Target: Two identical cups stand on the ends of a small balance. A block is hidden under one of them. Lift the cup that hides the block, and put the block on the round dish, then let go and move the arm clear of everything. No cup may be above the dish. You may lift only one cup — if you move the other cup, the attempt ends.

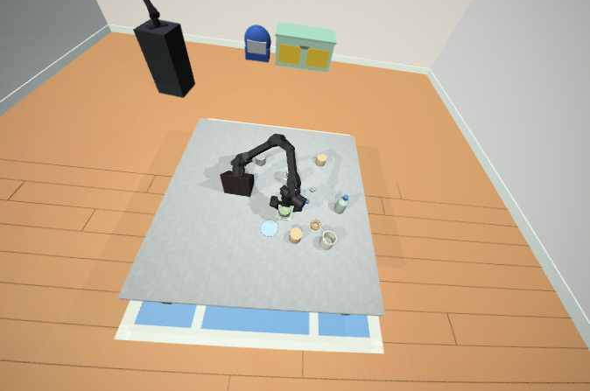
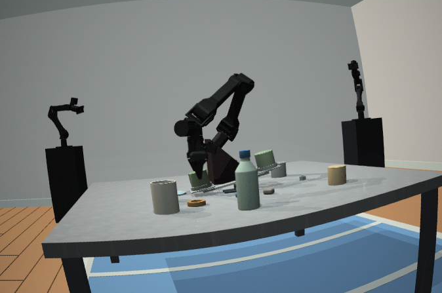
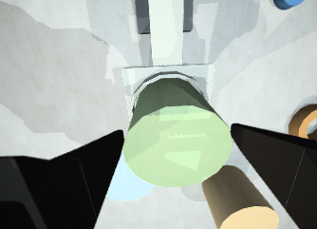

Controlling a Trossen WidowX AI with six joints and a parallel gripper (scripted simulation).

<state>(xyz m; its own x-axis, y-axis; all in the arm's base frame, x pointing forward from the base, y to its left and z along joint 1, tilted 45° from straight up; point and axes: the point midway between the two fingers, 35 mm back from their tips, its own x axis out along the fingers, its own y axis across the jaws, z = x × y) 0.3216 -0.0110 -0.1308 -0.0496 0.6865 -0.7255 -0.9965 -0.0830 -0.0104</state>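
A green cup (image 1: pixel 284 212) (image 2: pixel 205 183) (image 3: pixel 177 151) stands upside down on the low end of the tilted balance (image 2: pixel 224 185) (image 3: pixel 166 32). The other green cup (image 1: pixel 287 173) (image 2: pixel 264 158) stands on the raised end, partly behind the arm in the top view. My gripper (image 2: pixel 199 175) (image 3: pixel 177 131) is open and points down at the low cup. In the wrist view one finger is on each side of its top, and nothing is gripped. The round light-blue dish (image 1: pixel 269 228) (image 2: pixel 181 192) (image 3: pixel 125 184) lies on the table beside the low end. No block is visible.
A tan cylinder (image 1: pixel 296 235) (image 3: pixel 251 218) stands near the dish and low cup. An orange ring (image 3: pixel 296 123), beige mug (image 1: pixel 327 240) (image 2: pixel 165 197) and green bottle (image 1: pixel 340 205) (image 2: pixel 246 186) stand farther out. Another tan cylinder (image 1: pixel 320 160) (image 2: pixel 336 175) and a grey one (image 1: pixel 260 161) (image 2: pixel 279 170) are beyond the raised end.
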